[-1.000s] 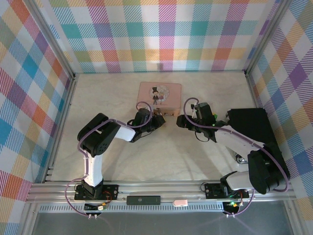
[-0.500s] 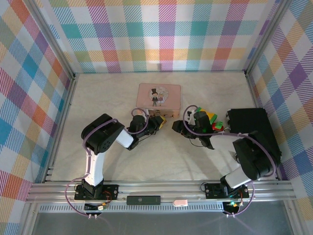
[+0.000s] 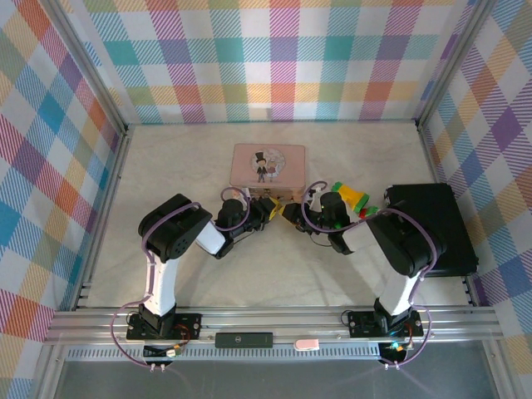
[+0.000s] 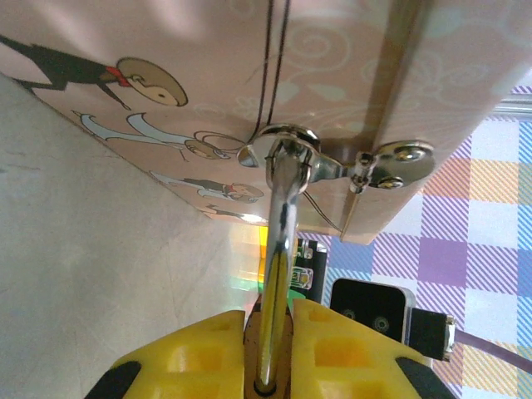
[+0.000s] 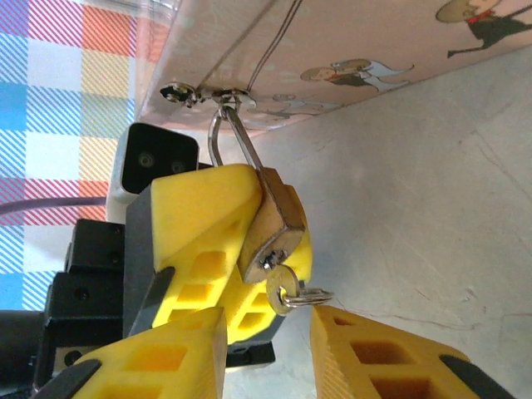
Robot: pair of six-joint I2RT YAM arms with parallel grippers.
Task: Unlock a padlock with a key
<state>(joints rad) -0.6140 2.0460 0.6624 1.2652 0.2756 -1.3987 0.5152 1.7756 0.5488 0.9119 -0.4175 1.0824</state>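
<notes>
**Right wrist view.** Shows the padlock [image 5: 271, 226] with its brass body tilted and its silvery shackle [image 5: 235, 137] hooked through the hasp [image 5: 193, 92] on the front of the pink box [image 5: 374, 33]. Shows the left jaws closed on the padlock body, clamped against a yellow pad [image 5: 204, 216]. Shows the key [image 5: 281, 291] seated in the lower end of the body, with a wire ring [image 5: 309, 295] dangling from its head. Shows the right jaws open, with yellow fingertips [image 5: 378, 353] spread to either side just below key and ring; contact with either not discernible.

**Left wrist view.** Looks up along the shackle, rising from the narrow gap between the two left pads to the hasp. Hides the padlock body between those pads. Shows the box wall printed with cartoon figures, and the lid seam just beside the hasp.

**Top view.** Places the box near the middle of the pale bench [image 3: 274, 274], with the lid and its cartoon couple facing up. Shows both arms reaching low to the box's near edge, left from the left and right from the right, wrists almost meeting. Sets the padlock between them, just in front of the box, too small to resolve. Shows a black case [image 3: 432, 224] on the bench at right, and a green, yellow and red item [image 3: 349, 195] beside the right arm.
</notes>
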